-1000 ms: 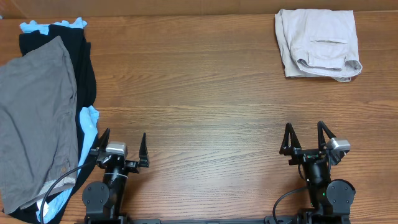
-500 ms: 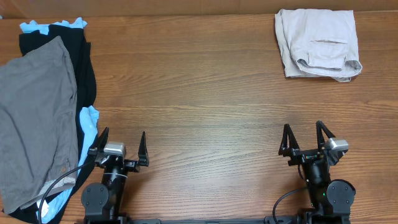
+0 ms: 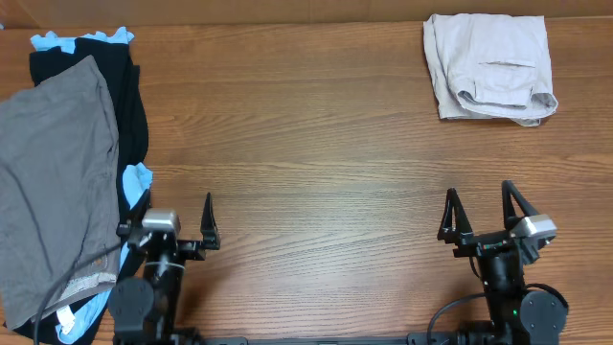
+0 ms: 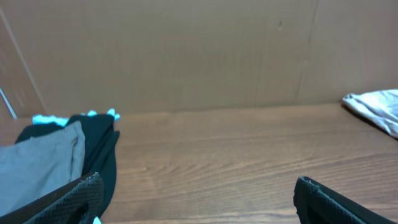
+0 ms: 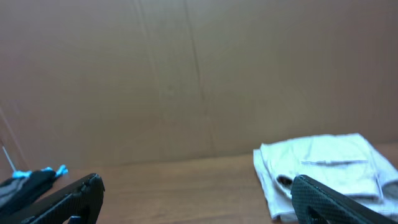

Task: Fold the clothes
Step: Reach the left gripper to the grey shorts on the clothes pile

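Note:
The grey shorts [image 3: 53, 182] lie spread on top of a pile at the table's left edge, waistband toward the front. They also show at the left of the left wrist view [image 4: 40, 158]. My left gripper [image 3: 172, 220] is open and empty at the front left, just right of the pile, one finger over its edge. My right gripper [image 3: 479, 211] is open and empty at the front right, far from the shorts. In the wrist views both the left jaws [image 4: 196, 196] and the right jaws [image 5: 199, 196] are wide apart with bare wood between them.
Black [image 3: 120, 86] and light-blue [image 3: 139, 187] garments lie under the grey shorts. Folded pale beige shorts [image 3: 488, 67] sit at the back right, also in the right wrist view [image 5: 323, 165]. A brown cardboard wall [image 4: 186, 50] stands behind the wooden table [image 3: 306, 144].
Both arms have shifted: the left gripper moved slightly left and up, the right gripper slightly right and up. Both stay open. The clothes have not moved.

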